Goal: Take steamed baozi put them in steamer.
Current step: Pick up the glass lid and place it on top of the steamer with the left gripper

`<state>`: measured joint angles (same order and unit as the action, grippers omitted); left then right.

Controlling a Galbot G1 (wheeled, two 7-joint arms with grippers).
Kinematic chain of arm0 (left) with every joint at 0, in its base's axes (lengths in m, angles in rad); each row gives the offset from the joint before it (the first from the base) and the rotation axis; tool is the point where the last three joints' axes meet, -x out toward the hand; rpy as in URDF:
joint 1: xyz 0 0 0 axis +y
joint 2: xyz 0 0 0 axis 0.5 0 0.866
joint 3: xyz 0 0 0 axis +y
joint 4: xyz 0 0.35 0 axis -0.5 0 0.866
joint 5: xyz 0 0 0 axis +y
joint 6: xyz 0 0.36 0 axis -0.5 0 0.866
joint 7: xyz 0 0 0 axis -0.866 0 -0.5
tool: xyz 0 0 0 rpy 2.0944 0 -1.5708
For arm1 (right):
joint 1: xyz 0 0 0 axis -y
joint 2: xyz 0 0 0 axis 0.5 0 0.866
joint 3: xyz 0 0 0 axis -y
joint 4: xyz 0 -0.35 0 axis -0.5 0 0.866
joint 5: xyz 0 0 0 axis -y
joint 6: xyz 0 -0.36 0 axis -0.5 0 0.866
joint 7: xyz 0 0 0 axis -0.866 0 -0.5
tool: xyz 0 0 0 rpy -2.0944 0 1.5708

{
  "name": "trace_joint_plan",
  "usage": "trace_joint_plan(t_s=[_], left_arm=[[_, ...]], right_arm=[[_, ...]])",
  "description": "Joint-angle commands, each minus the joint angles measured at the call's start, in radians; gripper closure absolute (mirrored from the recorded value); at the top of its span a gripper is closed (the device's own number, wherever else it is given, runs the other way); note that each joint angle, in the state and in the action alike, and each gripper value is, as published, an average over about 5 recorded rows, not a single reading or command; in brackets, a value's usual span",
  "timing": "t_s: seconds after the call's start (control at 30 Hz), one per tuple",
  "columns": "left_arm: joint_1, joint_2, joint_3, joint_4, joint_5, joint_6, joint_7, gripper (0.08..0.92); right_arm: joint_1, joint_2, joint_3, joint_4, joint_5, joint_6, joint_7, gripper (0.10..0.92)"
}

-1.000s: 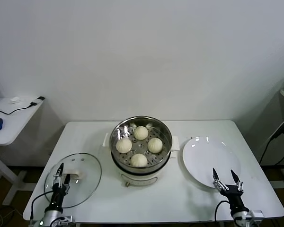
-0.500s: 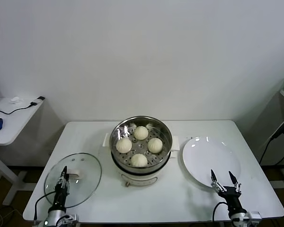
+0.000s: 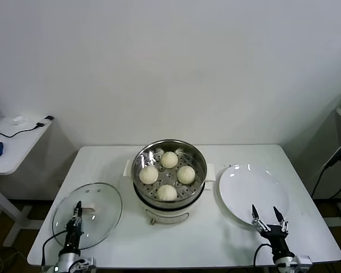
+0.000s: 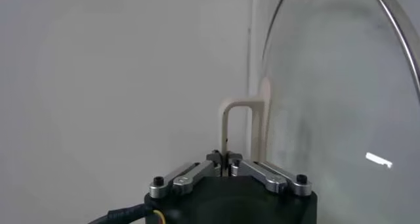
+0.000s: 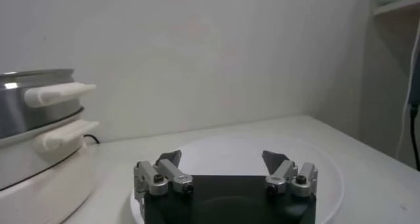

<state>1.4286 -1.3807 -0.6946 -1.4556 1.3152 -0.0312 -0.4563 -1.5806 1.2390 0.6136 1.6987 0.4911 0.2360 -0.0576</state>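
The shiny steel steamer (image 3: 138,160) stands at the table's middle on its white base. Several cream-white baozi (image 3: 169,160) lie on its perforated tray. Its side and white handles also show in the right wrist view (image 5: 26,120). My left gripper (image 3: 77,210) is closed on the lid's white handle, low at the front left over the near rim of the glass lid (image 3: 102,205). My right gripper (image 3: 265,215) is open and empty at the front right, over the near edge of the white plate (image 3: 247,185). The right gripper (image 5: 223,158) faces across the plate (image 5: 328,173).
The glass lid (image 4: 328,81) lies flat at the table's front left, its white handle (image 4: 241,123) in my left gripper (image 4: 225,158). A side table (image 3: 11,145) with a cable stands left of the white table (image 3: 216,239). A shelf edge shows at the far right.
Both grippers are still near the table's front edge. The left gripper's fingers have closed on the lid's handle. The baozi, steamer, lid and plate have not moved.
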Motion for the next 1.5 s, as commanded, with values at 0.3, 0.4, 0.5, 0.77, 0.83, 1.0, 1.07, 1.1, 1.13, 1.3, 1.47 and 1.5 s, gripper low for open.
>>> trace_joint_plan(t_s=[0.3,0.4,0.5,0.77,0.83,1.0,1.07,1.1,1.13,1.3,1.47,1.5], left_arm=[[0.048,0.222,-0.037,-0.479,-0.313,0.236,0.398,0.867],[0.023,0.239,-0.022,-0.548,-0.308,0.31,0.467,0.867],[-0.003,0.242,0.018,-0.604,-0.274,0.357,0.505,0.867],[-0.112,0.215,0.266,-0.708,-0.119,0.524,0.616,0.867],[-0.14,0.195,0.333,-0.717,-0.076,0.564,0.647,0.867],[-0.176,0.115,0.481,-0.715,0.052,0.617,0.704,0.867],[-0.181,0.075,0.525,-0.707,0.104,0.621,0.716,0.867],[-0.184,0.055,0.545,-0.7,0.131,0.621,0.721,0.867],[-0.19,0.034,0.563,-0.691,0.156,0.621,0.724,0.867],[-0.237,-0.066,0.637,-0.626,0.268,0.624,0.734,0.867],[-0.258,-0.138,0.698,-0.572,0.342,0.641,0.735,0.867],[-0.26,-0.148,0.708,-0.563,0.352,0.645,0.735,0.867]], right_arm=[[0.008,0.016,-0.001,-0.004,-0.069,-0.008,0.008,0.203],[0.01,0.03,-0.005,-0.004,-0.105,-0.016,0.018,0.203],[0.011,0.04,-0.009,-0.003,-0.13,-0.017,0.024,0.203],[0.015,0.055,-0.011,-0.017,-0.172,-0.005,0.031,0.203],[0.014,0.058,-0.011,-0.018,-0.181,0.0,0.03,0.203],[0.005,0.062,-0.01,-0.019,-0.187,0.015,0.031,0.203],[0.004,0.062,-0.01,-0.025,-0.186,0.022,0.031,0.203],[0.003,0.062,-0.01,-0.028,-0.186,0.026,0.031,0.203],[0.003,0.062,-0.01,-0.031,-0.185,0.03,0.031,0.203],[-0.003,0.059,-0.01,-0.039,-0.184,0.048,0.032,0.203],[-0.009,0.057,-0.004,-0.039,-0.182,0.061,0.036,0.203],[-0.009,0.057,-0.001,-0.039,-0.182,0.063,0.037,0.203]])
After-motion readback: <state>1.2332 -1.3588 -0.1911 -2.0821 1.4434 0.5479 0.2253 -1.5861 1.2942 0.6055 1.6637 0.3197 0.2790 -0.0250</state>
